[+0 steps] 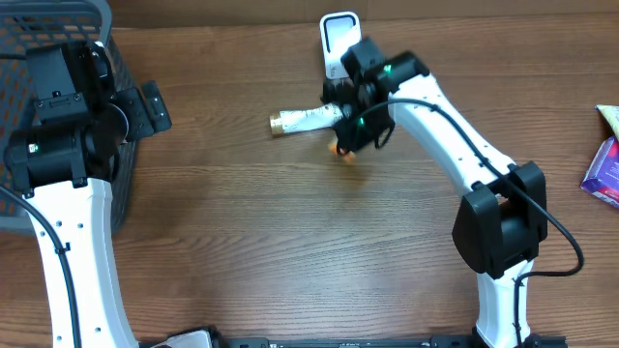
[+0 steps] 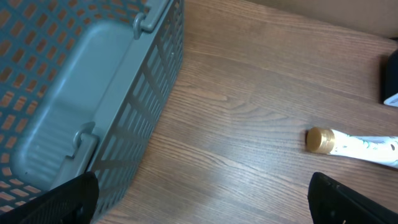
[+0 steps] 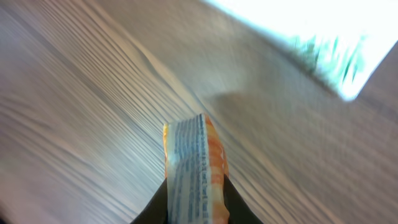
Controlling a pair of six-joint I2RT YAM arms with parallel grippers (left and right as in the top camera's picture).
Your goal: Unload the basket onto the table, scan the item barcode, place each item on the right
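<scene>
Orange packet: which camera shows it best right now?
Right wrist: the orange packet sits centre frame between the fingers, printed face visible though blurred. Overhead shows only a sliver of it beneath the right arm. Left wrist misses it.

Brown wood-grain tabletop (image 1: 242, 242), possibly laminate.

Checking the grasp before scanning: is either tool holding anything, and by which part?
The right tool pinches a small orange packet by its near end; its far end sticks out free. The left tool holds nothing.
</scene>
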